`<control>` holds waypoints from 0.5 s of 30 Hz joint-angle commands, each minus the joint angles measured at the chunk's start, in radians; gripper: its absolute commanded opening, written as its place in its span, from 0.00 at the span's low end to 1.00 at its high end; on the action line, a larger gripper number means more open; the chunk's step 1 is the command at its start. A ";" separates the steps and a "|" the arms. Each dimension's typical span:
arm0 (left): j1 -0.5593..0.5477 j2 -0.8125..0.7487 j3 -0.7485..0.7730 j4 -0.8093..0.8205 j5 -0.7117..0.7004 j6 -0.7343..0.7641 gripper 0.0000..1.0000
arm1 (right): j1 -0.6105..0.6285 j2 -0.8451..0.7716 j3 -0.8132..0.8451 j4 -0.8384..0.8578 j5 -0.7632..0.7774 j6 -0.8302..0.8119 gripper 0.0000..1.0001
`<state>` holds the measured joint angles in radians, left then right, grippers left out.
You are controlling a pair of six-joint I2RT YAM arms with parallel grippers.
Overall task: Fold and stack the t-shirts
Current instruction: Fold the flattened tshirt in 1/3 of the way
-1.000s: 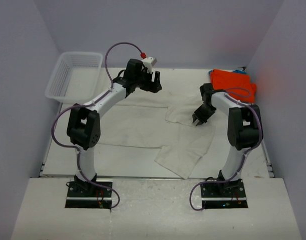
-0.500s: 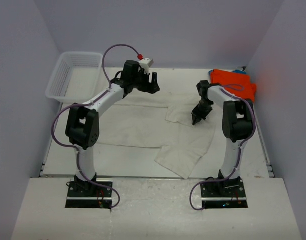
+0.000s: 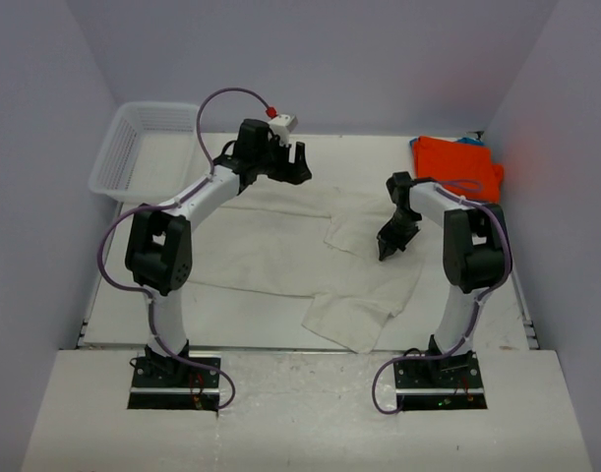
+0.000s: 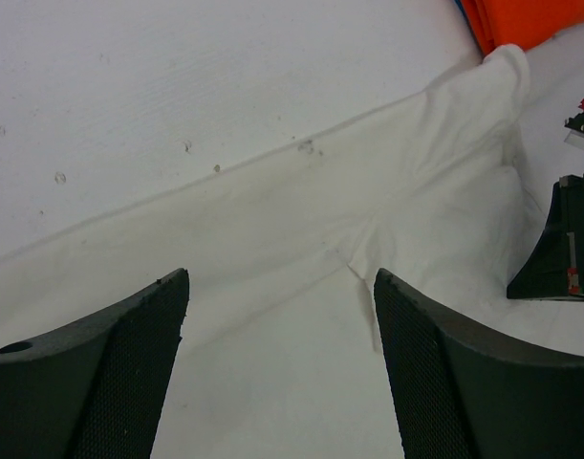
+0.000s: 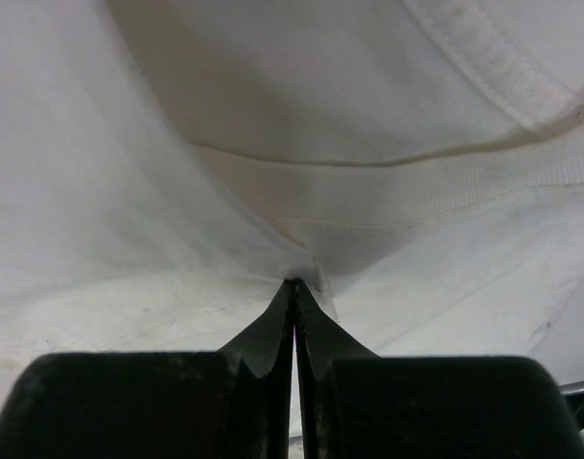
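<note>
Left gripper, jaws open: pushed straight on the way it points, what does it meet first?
Probably the cream t-shirt, lying directly ahead of the left gripper; nothing shows between them, though depth is unclear.

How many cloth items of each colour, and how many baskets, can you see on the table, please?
cream t-shirt: 1
orange t-shirt: 1
blue cloth, only an edge showing behind the orange one: 1
white mesh basket: 1
Total: 4
</note>
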<state>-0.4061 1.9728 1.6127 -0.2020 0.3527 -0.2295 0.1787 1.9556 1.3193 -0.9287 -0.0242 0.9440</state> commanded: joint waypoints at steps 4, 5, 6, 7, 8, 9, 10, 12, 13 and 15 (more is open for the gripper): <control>0.007 -0.061 -0.010 0.039 0.029 -0.024 0.80 | 0.008 -0.109 -0.129 0.002 0.026 0.055 0.00; 0.007 -0.054 -0.010 0.038 0.034 -0.024 0.80 | 0.010 -0.119 -0.135 0.014 0.052 0.047 0.00; 0.007 -0.051 -0.008 0.038 0.034 -0.024 0.80 | 0.010 -0.136 -0.135 0.016 0.076 0.047 0.00; 0.007 -0.046 -0.005 0.035 0.034 -0.024 0.80 | 0.010 -0.144 -0.132 0.028 0.093 0.014 0.00; 0.007 -0.034 -0.005 0.035 0.038 -0.024 0.80 | 0.013 -0.147 -0.123 0.045 0.098 0.000 0.00; 0.007 -0.026 -0.002 0.033 0.042 -0.024 0.80 | 0.016 -0.162 -0.106 0.053 0.110 -0.011 0.01; 0.007 -0.006 0.007 0.024 0.043 -0.024 0.80 | 0.027 -0.173 -0.097 0.073 0.119 -0.051 0.03; 0.007 0.012 0.012 0.023 0.046 -0.024 0.80 | 0.041 -0.211 -0.066 0.096 0.130 -0.082 0.11; 0.006 0.029 0.015 0.021 0.046 -0.024 0.80 | 0.047 -0.225 -0.054 0.108 0.126 -0.117 0.14; 0.006 0.044 0.022 0.015 0.034 -0.021 0.80 | 0.080 -0.248 0.001 0.120 0.136 -0.149 0.21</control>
<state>-0.4061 1.9839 1.6062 -0.2005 0.3725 -0.2440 0.2199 1.7908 1.2236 -0.8719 0.0643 0.8738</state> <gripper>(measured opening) 0.801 0.187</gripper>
